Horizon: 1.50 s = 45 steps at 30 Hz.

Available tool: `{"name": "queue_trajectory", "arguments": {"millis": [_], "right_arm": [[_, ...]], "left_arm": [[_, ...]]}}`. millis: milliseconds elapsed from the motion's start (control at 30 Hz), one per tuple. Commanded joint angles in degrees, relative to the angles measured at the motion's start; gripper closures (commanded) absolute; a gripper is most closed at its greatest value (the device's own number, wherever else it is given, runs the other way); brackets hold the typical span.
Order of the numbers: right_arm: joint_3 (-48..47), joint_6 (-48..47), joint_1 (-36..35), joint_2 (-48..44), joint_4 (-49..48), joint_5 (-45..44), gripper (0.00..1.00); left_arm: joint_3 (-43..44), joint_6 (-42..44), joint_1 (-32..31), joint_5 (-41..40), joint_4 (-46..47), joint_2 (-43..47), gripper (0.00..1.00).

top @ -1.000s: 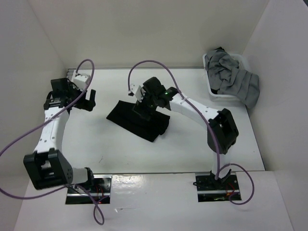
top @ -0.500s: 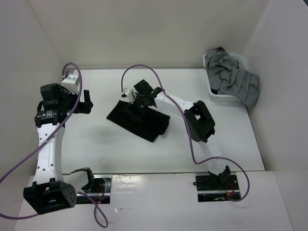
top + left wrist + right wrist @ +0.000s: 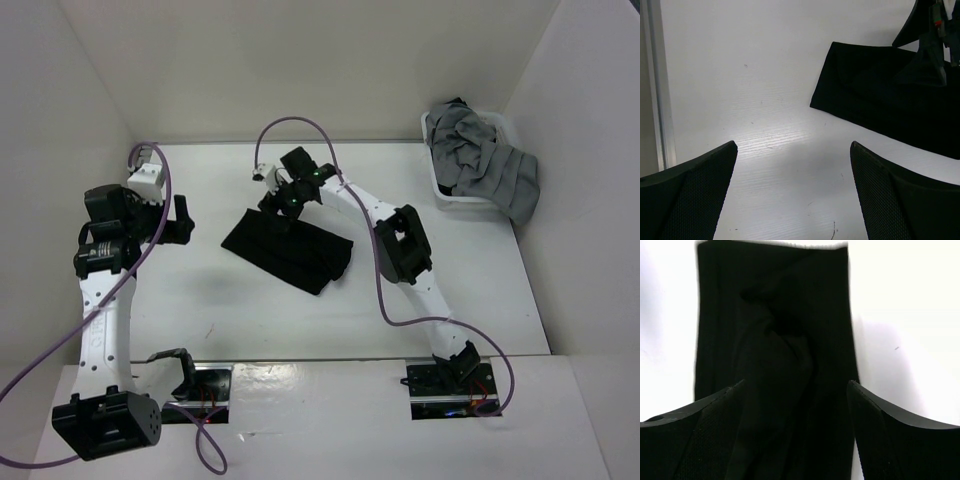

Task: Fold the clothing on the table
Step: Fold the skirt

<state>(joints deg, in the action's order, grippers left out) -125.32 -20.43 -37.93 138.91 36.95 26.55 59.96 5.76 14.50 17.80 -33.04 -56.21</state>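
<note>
clothing (image 3: 290, 255) | far edge under right jaws (spread) | table (image 3: 480, 300) showing all round

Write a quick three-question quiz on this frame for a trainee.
1. True or false: the left jaws hold the black clothing.
2. Where are the grey garments? A) piled in the white bin at the far right of the table; B) under the black clothing; C) between the left jaws.
3. Fill in: the ___ jaws stand open over the clothing.
Key: 1 false; 2 A; 3 the right jaws.
</note>
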Motion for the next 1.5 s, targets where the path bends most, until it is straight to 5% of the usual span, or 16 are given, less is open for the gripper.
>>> {"name": "queue_trajectory", "arguments": {"millis": [0, 800, 1000, 1033, 1067, 1100, 1233, 1467], "right_arm": [[-3.3, -0.1, 0.7, 1.9, 3.7, 2.6, 0.16], [-14.6, -1.7, 0.7, 10.3, 11.5, 7.7, 0.32], [-33.0, -2.3, 0.7, 19.2, 24.0, 9.8, 0.50], [-48.5, -2.3, 0.7, 26.3, 27.7, 9.8, 0.59], [-53.3, -1.4, 0.1, 28.3, 31.6, 10.4, 0.68], [-47.9, -1.4, 0.1, 26.2, 27.9, 9.7, 0.72], [-53.9, -0.8, -0.9, 28.6, 32.1, 9.8, 0.92], [-54.4, -0.3, -1.4, 26.4, 34.9, 11.9, 0.97]], "left_arm": [[-0.4, -0.7, 0.4, 0.3, 1.7, -0.4, 0.01], [-0.4, -0.7, 0.4, 1.4, 1.2, -1.5, 0.01], [-0.4, -0.7, 0.4, 1.4, 1.2, -1.5, 0.01], [-0.4, -0.7, 0.4, 1.4, 1.2, -1.5, 0.01], [-0.4, -0.7, 0.4, 1.4, 1.2, -1.5, 0.01], [-0.4, -0.7, 0.4, 1.4, 1.2, -1.5, 0.01], [-0.9, -0.7, 0.4, 2.0, 1.2, -1.5, 0.01], [-0.9, -0.7, 0.4, 2.0, 1.2, -1.5, 0.01]]}}
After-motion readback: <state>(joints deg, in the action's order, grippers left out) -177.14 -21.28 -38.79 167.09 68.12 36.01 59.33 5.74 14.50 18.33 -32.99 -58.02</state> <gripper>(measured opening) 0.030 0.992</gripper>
